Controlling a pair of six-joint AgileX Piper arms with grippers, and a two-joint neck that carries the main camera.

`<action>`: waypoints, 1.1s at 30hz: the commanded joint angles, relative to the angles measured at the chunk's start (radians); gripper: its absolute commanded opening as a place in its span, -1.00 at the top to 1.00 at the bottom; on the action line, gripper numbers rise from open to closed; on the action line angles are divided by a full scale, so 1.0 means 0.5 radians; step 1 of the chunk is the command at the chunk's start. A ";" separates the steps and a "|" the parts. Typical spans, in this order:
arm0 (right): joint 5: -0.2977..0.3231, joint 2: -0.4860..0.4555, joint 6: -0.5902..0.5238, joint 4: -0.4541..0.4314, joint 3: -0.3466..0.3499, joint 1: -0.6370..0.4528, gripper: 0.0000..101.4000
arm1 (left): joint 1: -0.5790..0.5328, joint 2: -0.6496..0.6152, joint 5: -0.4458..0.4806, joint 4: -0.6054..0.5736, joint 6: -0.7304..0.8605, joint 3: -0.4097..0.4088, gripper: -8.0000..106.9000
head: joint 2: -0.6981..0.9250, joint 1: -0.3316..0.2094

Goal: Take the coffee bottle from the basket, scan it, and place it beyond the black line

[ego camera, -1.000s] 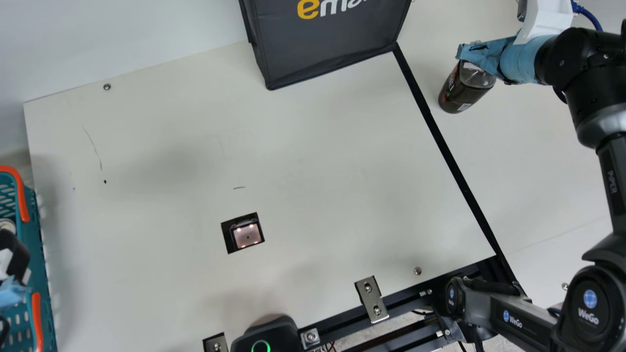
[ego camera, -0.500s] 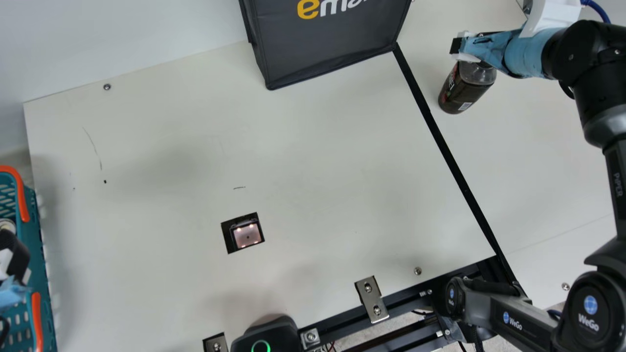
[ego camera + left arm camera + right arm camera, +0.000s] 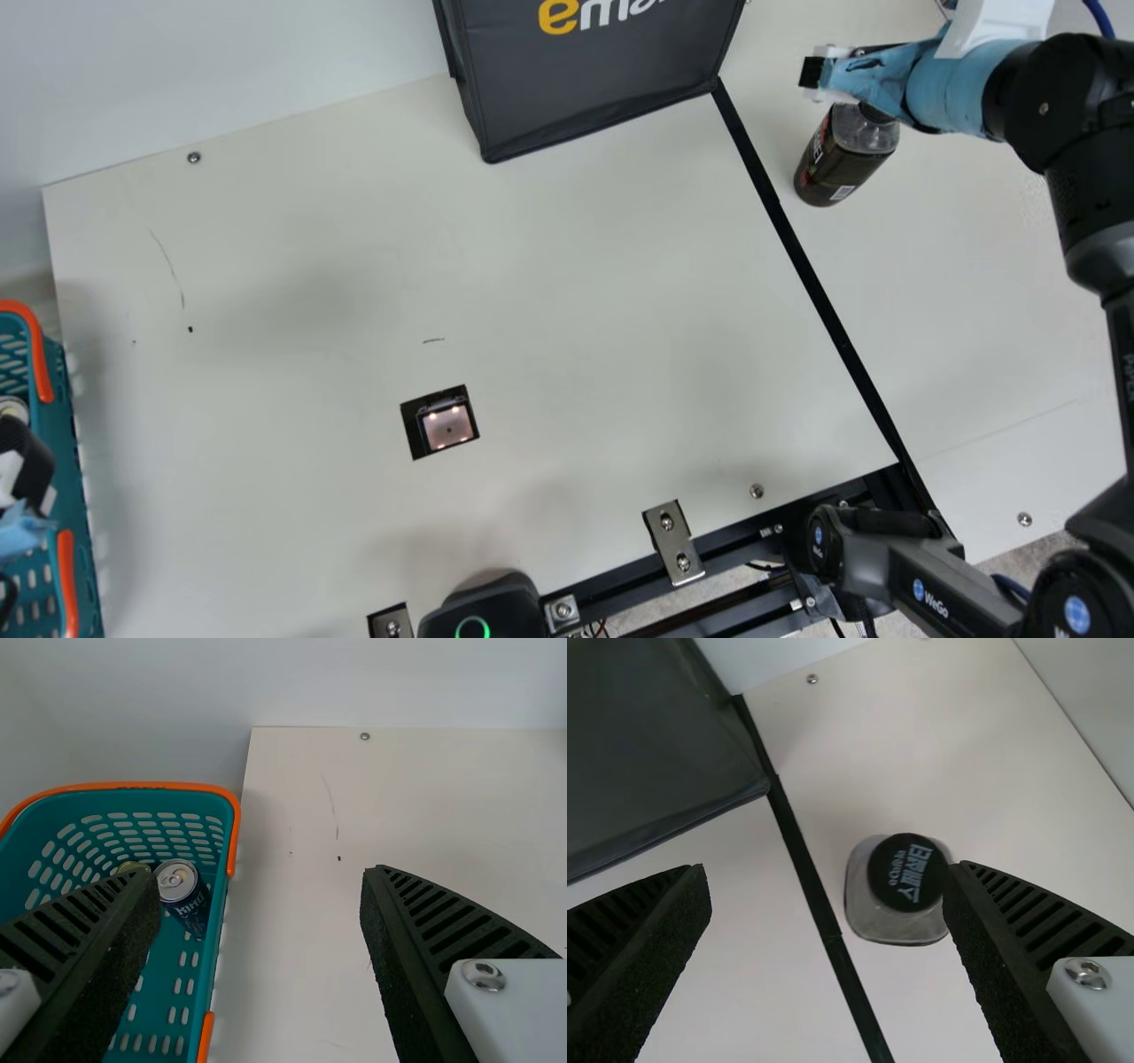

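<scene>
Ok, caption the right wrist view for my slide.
Open right hand above the bottle standing beyond the black line.

From my end in the main view, a broad, smooth cream surface [image 3: 576, 292] lies against a plain whitish wall [image 3: 221, 53], with a thin dark curved scratch [image 3: 168, 266] marking it and a round metal screw [image 3: 194, 157] set near its far edge. Past the near edge I can see a bit of rough grey floor [image 3: 1032, 554]. The light looks soft to me, leaving only blurry, pale grey shadows on the surface.
</scene>
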 commanded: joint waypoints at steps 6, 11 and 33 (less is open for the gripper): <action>0.012 -0.082 0.043 -0.021 0.042 0.133 -0.79 | 0.000 0.000 0.000 0.000 0.000 0.000 -0.71 | -0.002 -0.033; 0.017 -0.149 0.082 -0.044 0.089 0.238 -0.79 | 0.000 0.000 0.000 0.000 0.000 0.000 -0.71 | -0.002 -0.033; 0.035 -0.462 0.294 -0.180 0.322 0.650 -0.79 | 0.000 0.000 0.000 0.000 0.000 0.000 -0.71 | -0.002 -0.033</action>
